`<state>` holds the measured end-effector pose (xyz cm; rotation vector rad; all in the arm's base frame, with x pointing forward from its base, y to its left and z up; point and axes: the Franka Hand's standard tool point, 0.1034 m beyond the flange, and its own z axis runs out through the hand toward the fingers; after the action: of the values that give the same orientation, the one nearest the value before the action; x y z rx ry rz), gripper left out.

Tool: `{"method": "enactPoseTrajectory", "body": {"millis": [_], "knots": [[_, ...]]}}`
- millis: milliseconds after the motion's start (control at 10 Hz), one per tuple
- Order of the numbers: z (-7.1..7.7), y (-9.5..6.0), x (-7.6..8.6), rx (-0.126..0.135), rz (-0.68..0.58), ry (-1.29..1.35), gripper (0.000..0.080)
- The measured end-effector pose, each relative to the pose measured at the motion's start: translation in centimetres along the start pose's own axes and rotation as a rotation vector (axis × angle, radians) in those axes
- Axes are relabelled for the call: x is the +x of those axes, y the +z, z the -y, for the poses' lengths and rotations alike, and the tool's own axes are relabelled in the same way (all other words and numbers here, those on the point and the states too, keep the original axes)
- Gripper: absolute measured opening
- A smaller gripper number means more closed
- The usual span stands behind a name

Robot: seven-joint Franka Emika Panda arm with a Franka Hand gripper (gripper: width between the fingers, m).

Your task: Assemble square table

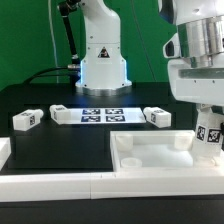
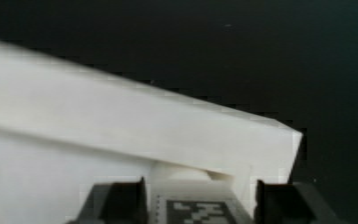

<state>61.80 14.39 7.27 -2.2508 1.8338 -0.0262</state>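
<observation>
The white square table top (image 1: 150, 152), a tray with a raised rim, lies at the front on the exterior view's right. My gripper (image 1: 206, 116) is shut on a white tagged leg (image 1: 210, 138) and holds it upright over the top's right part. I cannot tell whether the leg touches the top. In the wrist view the leg (image 2: 197, 192) sits between my two dark fingers (image 2: 119, 206), with the top's white rim (image 2: 123, 120) just beyond it. Three more legs lie on the black table, two at the left (image 1: 27, 119) and one right of the middle (image 1: 157, 116).
The marker board (image 1: 95, 113) lies flat in front of the robot base (image 1: 102, 60). A long white border bar (image 1: 55, 186) runs along the front edge. A white piece (image 1: 4, 150) shows at the left edge.
</observation>
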Motion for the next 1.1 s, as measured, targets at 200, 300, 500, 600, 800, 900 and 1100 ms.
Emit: {"method": "enactPoseTrajectory", "body": {"millis": [200,300,500,600,800,900,1100], "knots": [[0.03,0.0,-0.06,0.005,0.013,0.081,0.0401],[0.03,0.0,-0.06,0.005,0.013,0.06,0.0401],[-0.07,-0.15,0.04,0.006,0.003,-0.17,0.0619],[0.06,-0.3,0.33,0.027,-0.017,-0.355,0.064],[-0.05,-0.33,0.57,0.022,-0.025,-0.57,0.0648],[-0.05,-0.33,0.6,0.021,-0.027,-0.649,0.0648],[-0.11,-0.4,0.91,0.009,-0.029,-0.813,0.0649]]}}
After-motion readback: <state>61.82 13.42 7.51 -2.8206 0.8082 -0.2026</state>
